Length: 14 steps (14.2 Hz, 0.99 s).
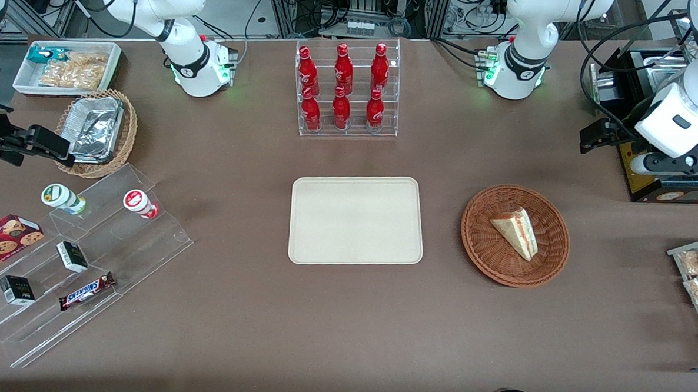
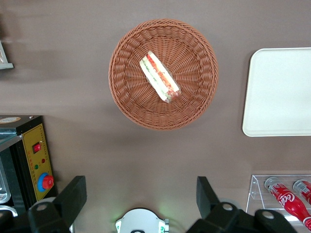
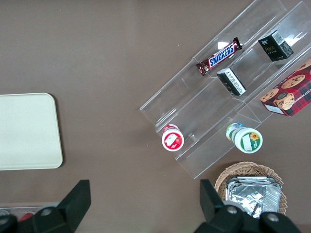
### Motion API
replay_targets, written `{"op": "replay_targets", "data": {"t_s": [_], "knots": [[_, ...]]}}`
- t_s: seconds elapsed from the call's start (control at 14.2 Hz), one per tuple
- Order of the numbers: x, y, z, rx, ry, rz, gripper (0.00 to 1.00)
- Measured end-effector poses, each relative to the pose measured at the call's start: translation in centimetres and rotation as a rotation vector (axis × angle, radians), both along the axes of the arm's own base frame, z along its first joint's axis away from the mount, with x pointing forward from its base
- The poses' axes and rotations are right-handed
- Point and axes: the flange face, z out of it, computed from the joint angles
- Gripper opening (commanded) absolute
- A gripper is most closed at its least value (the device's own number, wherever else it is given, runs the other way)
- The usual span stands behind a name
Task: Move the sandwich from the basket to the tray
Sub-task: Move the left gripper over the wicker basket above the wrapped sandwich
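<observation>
Gripper (image 2: 141,194) of the working left arm hangs high over bare brown surface (image 1: 343,337), fingers (image 2: 73,196) spread wide, nothing between them. It sits toward the working arm's end, farther from the front camera than the basket (image 1: 516,235), clearly apart from it and not over its rim.

Sandwich (image 1: 516,232) lies inside the reddish-brown basket, roughly at its centre, resting on its edge with the red and green filling edge showing in the wrist view. No contact with the gripper; the sandwich is well below it and nearer the front camera.

Tray (image 1: 357,220) sits flat mid-surface, beside the basket on the parked arm's side, a strip of bare surface between them. Nothing on the tray.

Clear rack of red bottles (image 1: 344,90) stands farther from the front camera than the tray. Stepped acrylic shelf (image 1: 81,267) with a Snickers bar (image 1: 87,290) and small cartons sits toward the parked arm's end, near the front edge. Tan wicker basket with foil containers (image 1: 95,131) also at that end.
</observation>
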Motion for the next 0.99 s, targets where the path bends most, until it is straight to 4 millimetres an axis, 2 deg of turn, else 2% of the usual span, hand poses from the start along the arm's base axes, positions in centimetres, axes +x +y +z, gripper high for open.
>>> {"op": "replay_targets", "data": {"t_s": [0.28, 0.42, 0.63, 0.85, 0.99], "knots": [[0.1, 0.0, -0.3, 0.000, 0.008, -0.001, 1.00], [0.2, 0.1, -2.1, 0.002, 0.050, -0.001, 1.00], [0.9, 0.1, -7.0, 0.004, 0.127, -0.001, 1.00], [2.1, -0.2, -13.5, 0.000, 0.133, -0.004, 1.00], [2.1, -0.4, -17.3, -0.003, 0.121, -0.009, 1.00]]}}
